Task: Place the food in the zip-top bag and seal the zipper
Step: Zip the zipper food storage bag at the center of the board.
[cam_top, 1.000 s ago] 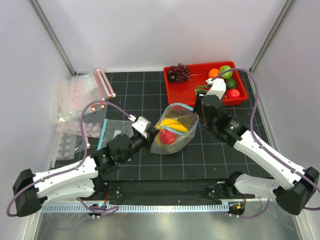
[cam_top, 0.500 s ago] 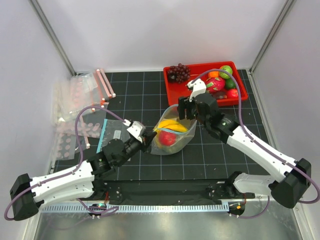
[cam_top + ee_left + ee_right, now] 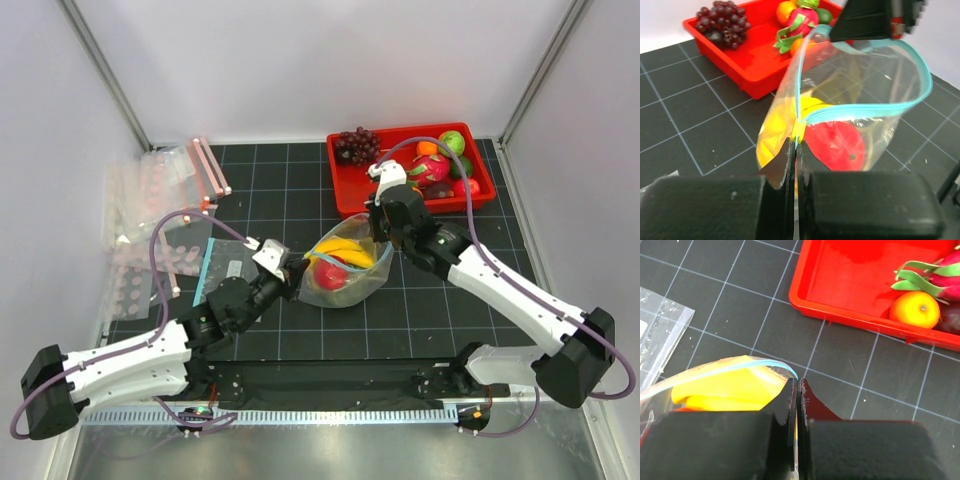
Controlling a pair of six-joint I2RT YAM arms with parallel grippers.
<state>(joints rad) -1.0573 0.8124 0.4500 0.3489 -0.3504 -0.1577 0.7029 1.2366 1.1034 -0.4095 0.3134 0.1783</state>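
The clear zip-top bag (image 3: 352, 283) stands on the black mat with its mouth open, holding the yellow banana (image 3: 345, 254) and the small red fruit (image 3: 335, 277). My left gripper (image 3: 297, 268) is shut on the near-left end of the teal zipper (image 3: 865, 107), with the red fruit (image 3: 837, 145) just behind it. My right gripper (image 3: 379, 236) is shut on the far-right end of the bag's mouth, where the zipper (image 3: 730, 367) curves over the banana (image 3: 725, 387). A green round fruit (image 3: 452, 142) lies in the red tray.
The red tray (image 3: 349, 192) at the back right holds purple grapes (image 3: 356, 145), a pink dragon fruit (image 3: 432, 168), an orange (image 3: 915, 310) and other fruit. Clear bags with pink strips (image 3: 150, 190) are piled at the left. A flat bag (image 3: 228, 264) lies beside my left arm.
My right gripper has moved from over the red tray down and left to the bag's far corner and shut on it. My left gripper has kept its hold on the bag.
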